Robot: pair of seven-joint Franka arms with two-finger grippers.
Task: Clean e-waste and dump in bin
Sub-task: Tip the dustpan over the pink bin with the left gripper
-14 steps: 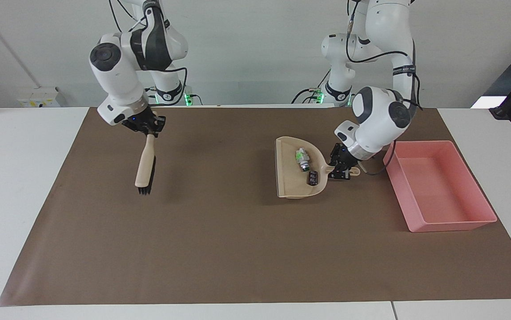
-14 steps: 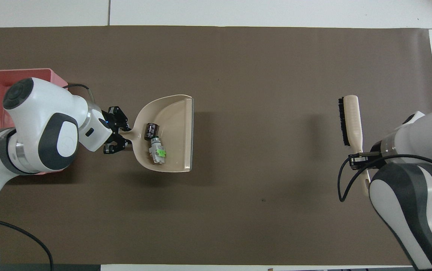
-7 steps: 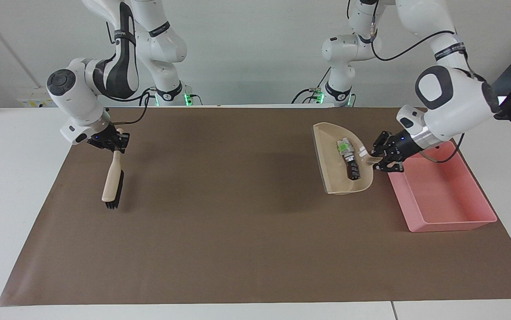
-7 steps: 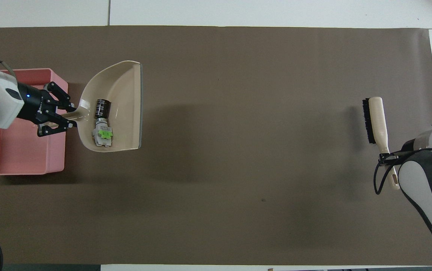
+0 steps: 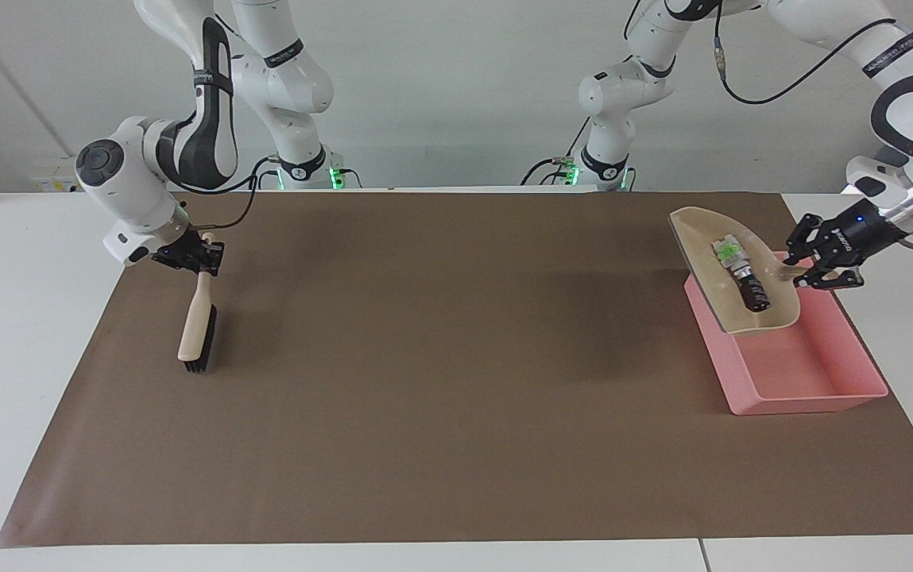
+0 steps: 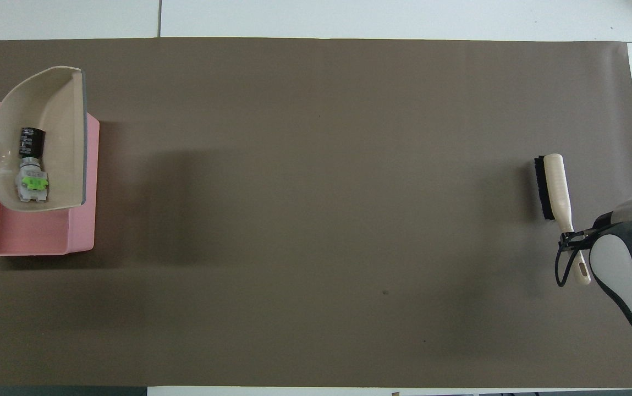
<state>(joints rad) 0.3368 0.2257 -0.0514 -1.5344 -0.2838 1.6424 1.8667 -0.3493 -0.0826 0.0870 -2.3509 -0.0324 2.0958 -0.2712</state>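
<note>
E-waste [image 5: 740, 270] lies in two small pieces inside a cream dustpan [image 5: 706, 262], which the left pincer [image 5: 812, 268] grasps by the handle, its fingertips clenched on it. The pieces sit just beside that pincer, toward the pan's handle end and one after the other along the pan. One is white with a bright green patch [image 6: 32, 182]; the other is a dark cylinder with pale markings [image 6: 28, 144]. The dustpan hangs tilted over the bin [image 5: 822, 380], a shallow pink tray at the left arm's end of the table [image 5: 43, 334], which carries a brown mat [image 5: 440, 381].

At the right arm's end, the right pincer [image 5: 200, 259] is clenched on the handle of a brush [image 5: 195, 326]. The brush is pale wood with black bristles, and its bristle end points away from the right arm's base. The brush is well apart from the dustpan and the bin.
</note>
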